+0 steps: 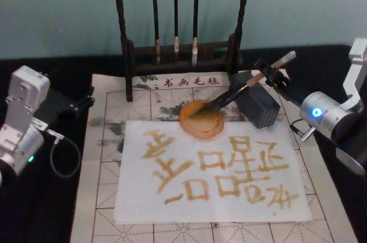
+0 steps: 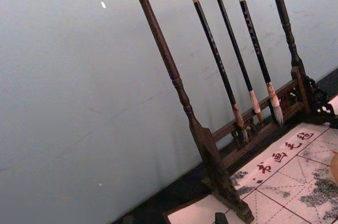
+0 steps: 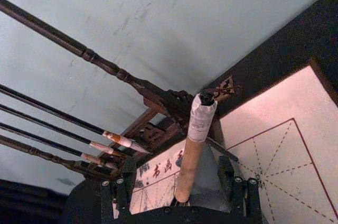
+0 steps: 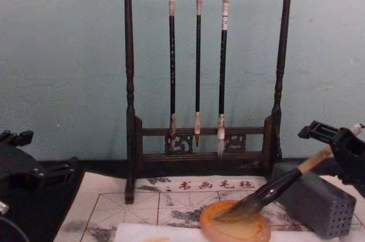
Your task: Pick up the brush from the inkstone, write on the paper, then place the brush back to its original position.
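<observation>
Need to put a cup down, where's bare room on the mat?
Bare mat left of the paper and in front of it. Crowded back right: inkstone, brush, grey block, right claw. Left claw parked far left.

Centre frame, the dish sits at the upper edge of the paper, brush tip in it; rack behind, block at right.

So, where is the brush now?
Head view, right of centre: the brush slants, tip in the inkstone, handle over the grey block between the right gripper's open fingers.
</observation>
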`<state>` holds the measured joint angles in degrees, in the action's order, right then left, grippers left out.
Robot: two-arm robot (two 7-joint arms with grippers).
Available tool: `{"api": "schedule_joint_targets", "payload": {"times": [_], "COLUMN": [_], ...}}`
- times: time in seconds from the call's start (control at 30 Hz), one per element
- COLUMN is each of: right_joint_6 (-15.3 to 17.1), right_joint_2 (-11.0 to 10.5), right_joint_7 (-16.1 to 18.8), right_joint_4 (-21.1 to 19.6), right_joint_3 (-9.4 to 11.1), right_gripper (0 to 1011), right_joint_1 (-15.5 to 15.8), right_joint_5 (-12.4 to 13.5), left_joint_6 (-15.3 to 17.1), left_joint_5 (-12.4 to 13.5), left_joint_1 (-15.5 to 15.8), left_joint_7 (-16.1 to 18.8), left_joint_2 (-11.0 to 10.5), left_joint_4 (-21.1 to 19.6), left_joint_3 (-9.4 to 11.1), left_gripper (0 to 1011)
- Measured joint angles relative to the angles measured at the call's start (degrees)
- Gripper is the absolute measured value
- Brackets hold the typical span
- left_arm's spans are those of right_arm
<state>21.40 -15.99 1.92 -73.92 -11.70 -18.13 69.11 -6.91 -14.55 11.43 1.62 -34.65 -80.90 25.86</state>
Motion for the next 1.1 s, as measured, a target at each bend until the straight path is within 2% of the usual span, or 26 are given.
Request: {"api": "schedule_joint_targets", "payload": {"times": [0.4, 0.57, 1.0, 1.1], "right_joint_6": [-1.05, -1.6, -1.46, -1.42], "right_joint_2": [0.03, -0.29, -0.23, -0.21], "right_joint_7": [-1.09, -1.52, -1.39, -1.36], "right_joint_4": [0.2, 0.16, 0.1, 0.08], "right_joint_3": [-0.5, -1.08, -0.89, -0.85], "right_gripper": [1000, 1000, 999, 945], "right_joint_1": [-0.15, -0.17, -0.14, -0.13], "right_joint_5": [2.42, 2.54, 2.51, 2.51], "left_joint_6": [0.0, 0.0, 0.0, 0.0], "left_joint_5": [0.0, 0.0, 0.0, 0.0], "left_joint_1": [0.0, 0.0, 0.0, 0.0], "left_joint_7": [0.0, 0.0, 0.0, 0.0], "left_joint_2": [0.0, 0.0, 0.0, 0.0], "left_joint_4": [0.0, 0.0, 0.0, 0.0], "left_joint_3": [0.0, 0.0, 0.0, 0.0], "left_gripper": [1001, 1001, 1001, 1001]}}
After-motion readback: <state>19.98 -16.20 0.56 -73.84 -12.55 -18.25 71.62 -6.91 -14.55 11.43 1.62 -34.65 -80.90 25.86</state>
